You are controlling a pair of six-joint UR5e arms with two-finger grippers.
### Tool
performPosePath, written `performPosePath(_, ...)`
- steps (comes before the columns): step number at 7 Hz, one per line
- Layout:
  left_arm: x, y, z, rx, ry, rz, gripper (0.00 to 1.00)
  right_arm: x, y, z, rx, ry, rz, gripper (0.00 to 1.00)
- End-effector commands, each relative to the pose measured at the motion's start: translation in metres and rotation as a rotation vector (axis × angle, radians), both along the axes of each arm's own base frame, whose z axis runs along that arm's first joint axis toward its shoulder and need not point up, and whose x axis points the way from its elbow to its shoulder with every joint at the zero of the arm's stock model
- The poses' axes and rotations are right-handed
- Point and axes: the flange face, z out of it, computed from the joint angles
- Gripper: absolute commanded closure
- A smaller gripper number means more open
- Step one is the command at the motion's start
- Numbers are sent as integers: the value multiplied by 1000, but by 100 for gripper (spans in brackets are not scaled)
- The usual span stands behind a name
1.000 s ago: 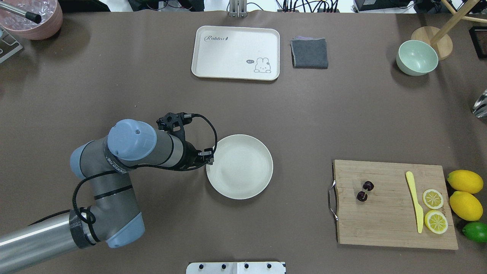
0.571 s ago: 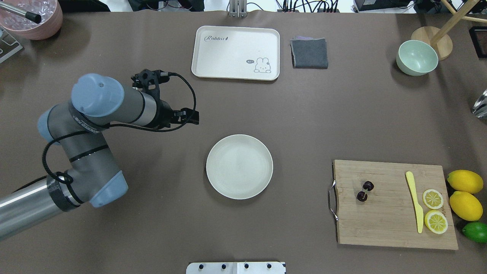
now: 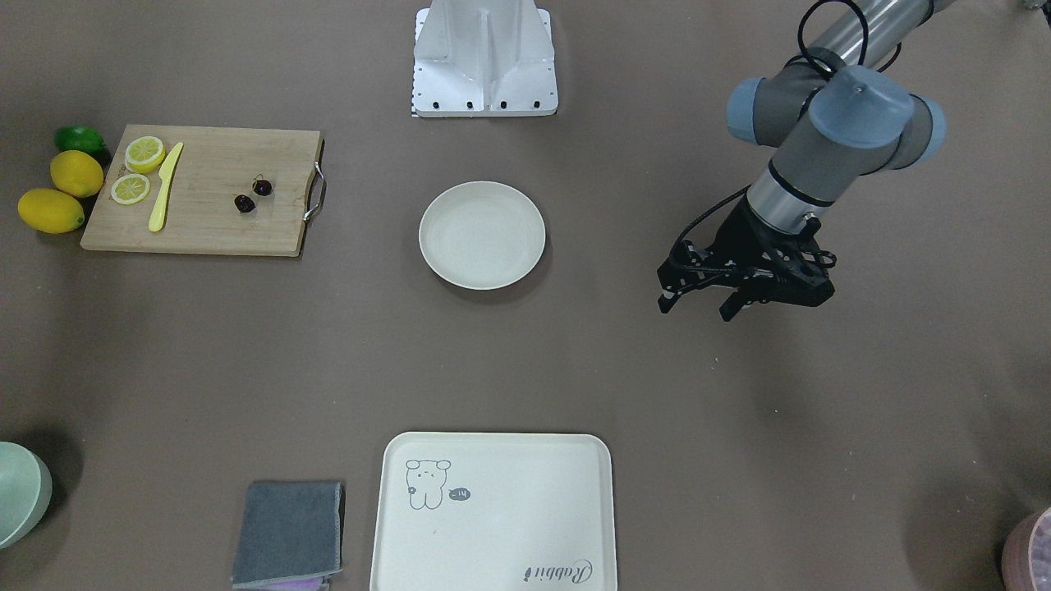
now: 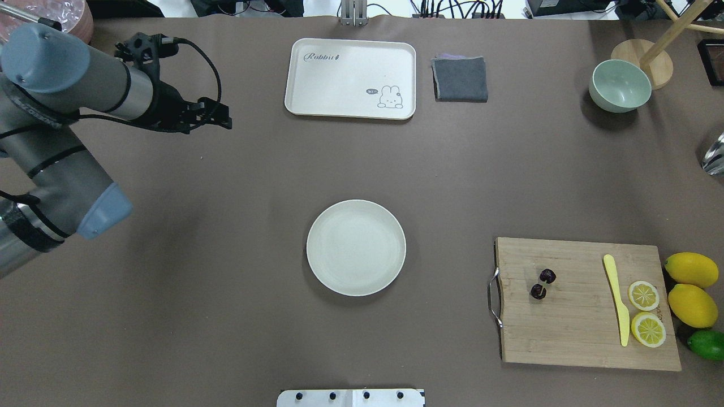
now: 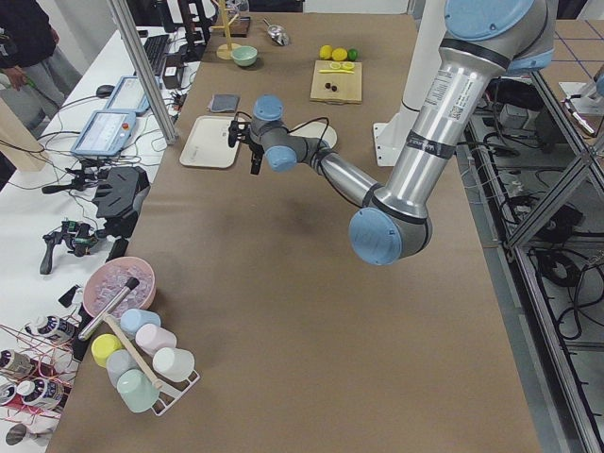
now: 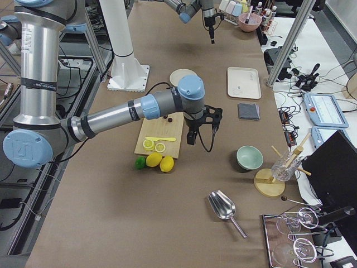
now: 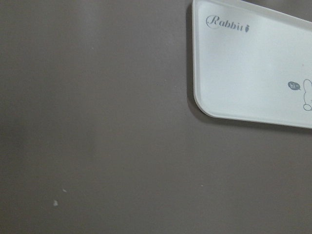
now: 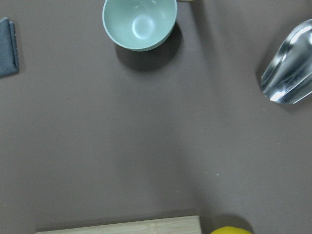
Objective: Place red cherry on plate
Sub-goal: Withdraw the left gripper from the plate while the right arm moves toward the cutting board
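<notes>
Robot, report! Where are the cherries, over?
Left hand open, holding nothing. Right hand: cannot tell open or shut. Tiny dark red cherry pair on wooden cutting board, not on round cream-white plate. Nothing between them.

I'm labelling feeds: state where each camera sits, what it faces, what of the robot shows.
Front-facing: across the table, steeply down on the plate; left arm, fingers apart.
Overhead: high on the opposite side, down on the plate; left arm.
Exterior left: table's end, along it; left arm near.
Exterior right: opposite end; right arm near.
Left wrist: down on the tray corner; no arm.
Right wrist: down on the green bowl; no arm.
Shared: front-facing and overhead show the red cherry on the cutting board.
</notes>
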Motion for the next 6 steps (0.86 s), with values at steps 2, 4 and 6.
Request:
performPosePath(2, -78, -20, 71, 66, -117, -11, 2, -156, 11, -71, -82, -23, 93, 0)
performPosePath(4, -105, -11, 111, 149, -196, 50, 2, -238, 51, -82, -119, 8, 73, 0)
performPosePath(6, -110, -9, 115, 157, -191, 81, 2, -294, 90, -79, -188, 38, 65, 0)
